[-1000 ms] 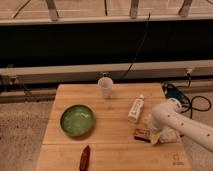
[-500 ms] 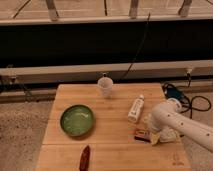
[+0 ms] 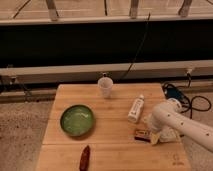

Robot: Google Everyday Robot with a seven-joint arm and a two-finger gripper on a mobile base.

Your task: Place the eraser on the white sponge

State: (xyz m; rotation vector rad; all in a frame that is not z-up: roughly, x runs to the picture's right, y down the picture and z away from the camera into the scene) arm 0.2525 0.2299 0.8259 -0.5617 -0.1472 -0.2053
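Note:
The eraser [image 3: 142, 133], a small dark brown block with an orange-tan face, lies on the wooden table [image 3: 115, 150] at the right. Just to its right an off-white pad, the white sponge [image 3: 156, 139], shows partly from under my white arm [image 3: 175, 122]. The eraser looks as if it touches the sponge's left edge; I cannot tell whether it rests on it. My gripper [image 3: 151, 131] is low over the table at the eraser and sponge, mostly hidden by the arm.
A green bowl [image 3: 77, 120] sits at the left, a translucent cup [image 3: 105, 87] at the back middle, a white tube-shaped bottle [image 3: 135, 109] just behind the eraser, and a slim reddish-brown pointed object [image 3: 85, 158] at the front edge. Cables [image 3: 192, 102] lie off the table's right side.

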